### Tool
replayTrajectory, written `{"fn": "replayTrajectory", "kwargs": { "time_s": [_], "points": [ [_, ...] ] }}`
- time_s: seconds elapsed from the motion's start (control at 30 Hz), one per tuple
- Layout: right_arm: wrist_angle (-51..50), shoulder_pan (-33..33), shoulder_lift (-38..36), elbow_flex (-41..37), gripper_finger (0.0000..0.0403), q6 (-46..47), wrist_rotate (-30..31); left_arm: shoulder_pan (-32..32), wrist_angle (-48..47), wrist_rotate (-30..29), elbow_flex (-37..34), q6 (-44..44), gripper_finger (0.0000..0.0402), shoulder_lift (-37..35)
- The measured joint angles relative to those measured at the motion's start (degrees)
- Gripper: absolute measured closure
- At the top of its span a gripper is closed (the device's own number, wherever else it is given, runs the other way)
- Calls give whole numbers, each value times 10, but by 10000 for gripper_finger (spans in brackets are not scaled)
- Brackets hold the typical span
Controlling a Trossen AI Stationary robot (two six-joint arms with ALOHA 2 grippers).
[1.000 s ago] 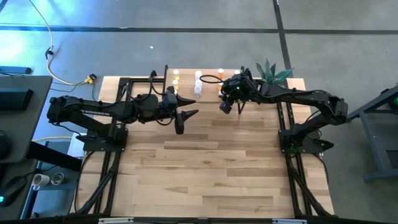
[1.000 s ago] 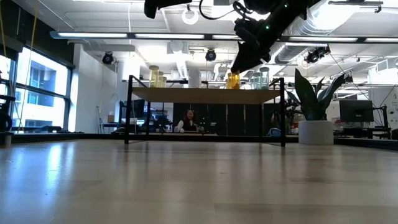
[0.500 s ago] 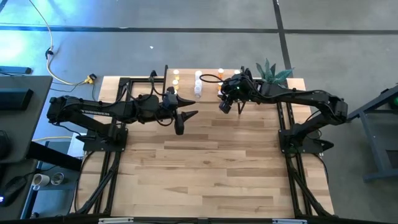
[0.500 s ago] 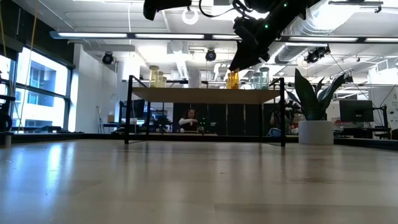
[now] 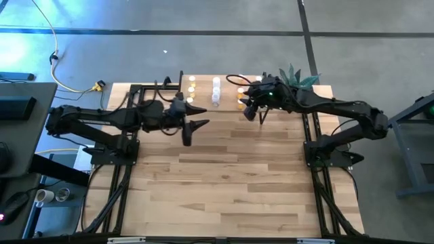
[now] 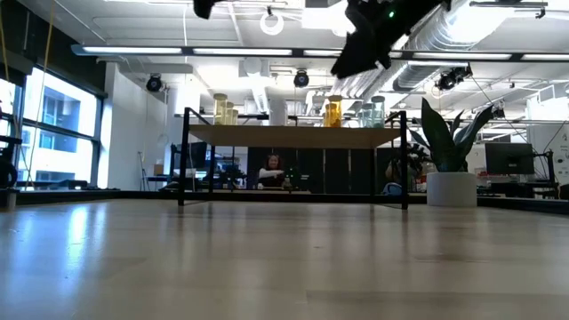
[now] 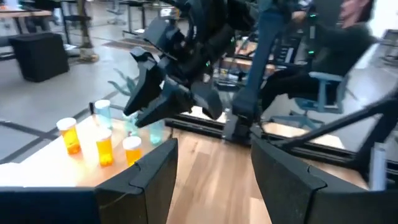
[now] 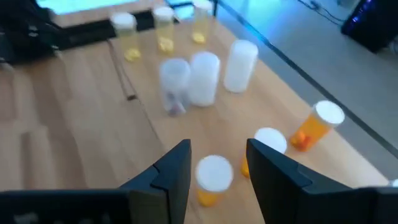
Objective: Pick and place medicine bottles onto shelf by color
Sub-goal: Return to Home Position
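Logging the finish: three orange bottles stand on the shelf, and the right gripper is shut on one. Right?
No. The three orange bottles stand on the shelf, but the right gripper is open and empty, above them; the right wrist and low views show this.

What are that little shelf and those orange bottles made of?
The shelf looks like pale matte wood on thin black legs, probably metal. The orange bottles seem translucent plastic, since light glows through them, with opaque white caps.
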Motion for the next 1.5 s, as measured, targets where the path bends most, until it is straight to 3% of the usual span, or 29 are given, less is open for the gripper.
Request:
{"fn": "replayTrajectory", "kwargs": {
  "time_s": [0.13,0.33,0.8,1.27,1.5],
  "points": [
    [11,19,-35,0,256,29,-1,0,-52,35,0,0,206,-43],
    [60,68,-86,0,256,77,0,-5,-153,40,-3,4,206,-93],
    [153,152,-121,0,256,105,7,-29,23,53,-286,-10,206,-227],
    [165,132,-168,0,256,105,8,-23,44,49,-461,-60,206,-462],
    [164,132,-196,0,256,105,8,-23,53,48,-517,-60,206,-526]
  ]
}}
